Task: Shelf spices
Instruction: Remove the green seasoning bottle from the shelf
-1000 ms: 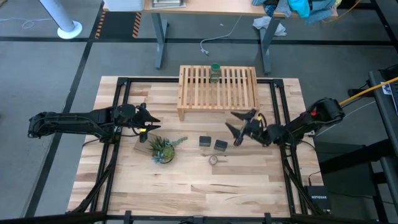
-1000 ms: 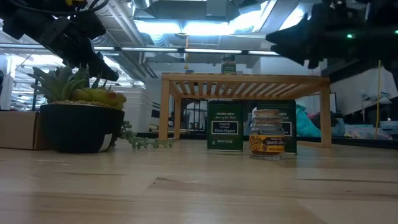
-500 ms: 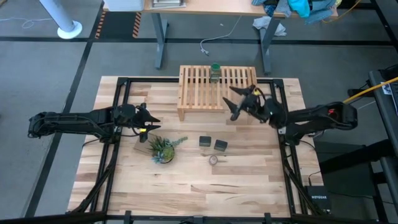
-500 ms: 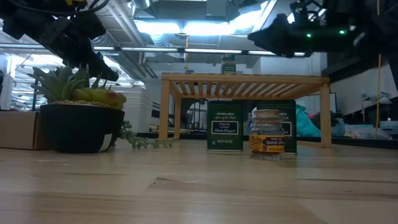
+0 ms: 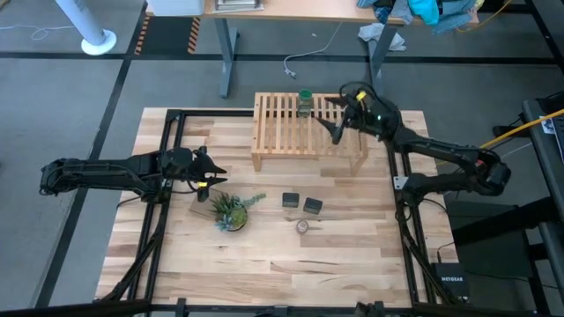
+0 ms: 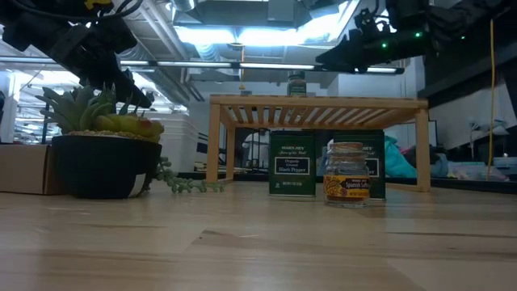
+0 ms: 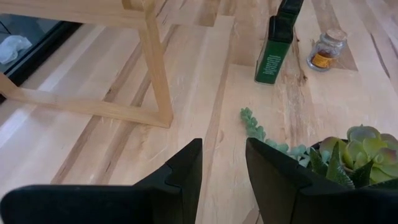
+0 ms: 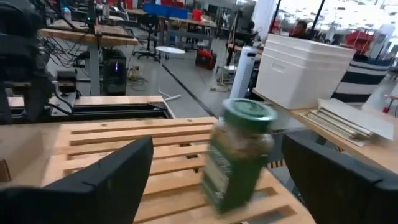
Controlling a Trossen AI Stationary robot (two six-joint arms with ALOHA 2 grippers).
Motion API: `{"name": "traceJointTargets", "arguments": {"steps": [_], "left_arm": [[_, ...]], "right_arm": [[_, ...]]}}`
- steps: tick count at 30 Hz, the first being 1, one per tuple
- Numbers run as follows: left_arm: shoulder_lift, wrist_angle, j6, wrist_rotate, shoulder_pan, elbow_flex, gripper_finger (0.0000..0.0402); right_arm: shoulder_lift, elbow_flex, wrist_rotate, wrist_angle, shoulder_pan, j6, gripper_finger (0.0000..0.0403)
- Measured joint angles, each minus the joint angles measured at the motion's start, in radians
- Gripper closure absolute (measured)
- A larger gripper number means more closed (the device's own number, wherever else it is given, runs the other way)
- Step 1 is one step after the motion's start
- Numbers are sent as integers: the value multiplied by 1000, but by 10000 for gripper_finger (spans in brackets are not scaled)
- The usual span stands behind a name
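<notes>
The green-capped jar (image 5: 305,102) stands upright on the slatted top of the light-wood shelf (image 5: 282,132), near its far edge. My right gripper (image 5: 339,116) hovers open over the shelf just right of the jar. In the right wrist view the jar (image 8: 239,155) stands ahead between the spread fingers, untouched. Two dark tins (image 5: 291,200) (image 5: 313,206) and the tiny round jar (image 5: 302,226) stand on the tabletop in front of the shelf. My left gripper (image 5: 211,173) waits open at the left, above the plant.
A spiky green plant in a dark pot (image 5: 231,211) sits left of the tins, with a small cardboard box (image 5: 200,204) beside it. Black frame rails (image 5: 401,176) run along both table sides. The near half of the tabletop (image 5: 282,273) is bare wood.
My right gripper has swung from beside the tins toward the table's far edge and risen over the shelf, ending next to the green-capped jar. It has stayed open. The spices and the left arm have kept still.
</notes>
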Motion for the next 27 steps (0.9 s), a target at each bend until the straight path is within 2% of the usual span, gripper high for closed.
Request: {"name": "traceJointTargets", "arguments": {"steps": [4, 12, 19, 27], "left_arm": [[0, 0, 0, 0, 0, 0, 286], [0, 0, 0, 0, 0, 0, 286], [0, 0, 0, 0, 0, 0, 286], [0, 0, 0, 0, 0, 0, 286]], "right_arm": [[0, 25, -83, -40, -63, 1, 22], [55, 26, -164, -33, -133, 1, 17], [155, 26, -210, 118, -146, 5, 17], [250, 27, -257, 207, -159, 39, 17]]}}
